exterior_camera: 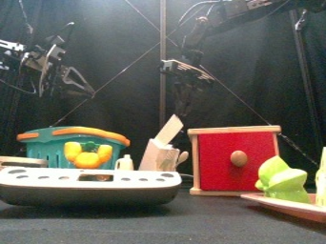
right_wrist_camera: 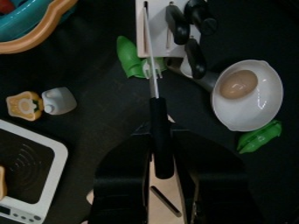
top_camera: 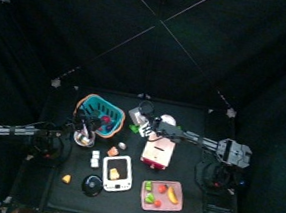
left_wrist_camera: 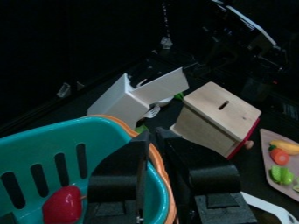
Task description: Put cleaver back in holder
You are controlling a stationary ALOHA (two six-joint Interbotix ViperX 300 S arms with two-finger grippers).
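My right gripper (right_wrist_camera: 156,144) is shut on the black handle of the cleaver (right_wrist_camera: 155,105), which I see edge-on. The blade's tip is right at the white knife holder (right_wrist_camera: 158,35), level with its slots, where other black handles stand. I cannot tell whether the tip touches it. The holder (top_camera: 140,118) stands mid-table behind the red box, and it also shows in the front view (exterior_camera: 159,152). The right gripper (exterior_camera: 192,84) hangs above it. My left gripper (left_wrist_camera: 152,156) is shut and empty, hovering over the teal basket (left_wrist_camera: 59,162) at the left.
A red box in a wooden frame (exterior_camera: 235,157) stands right of the holder. A white bowl with an egg (right_wrist_camera: 239,85) and green vegetables (right_wrist_camera: 128,57) lie close around the holder. A white toy appliance (top_camera: 117,171) and a pink tray (top_camera: 162,194) lie at the front.
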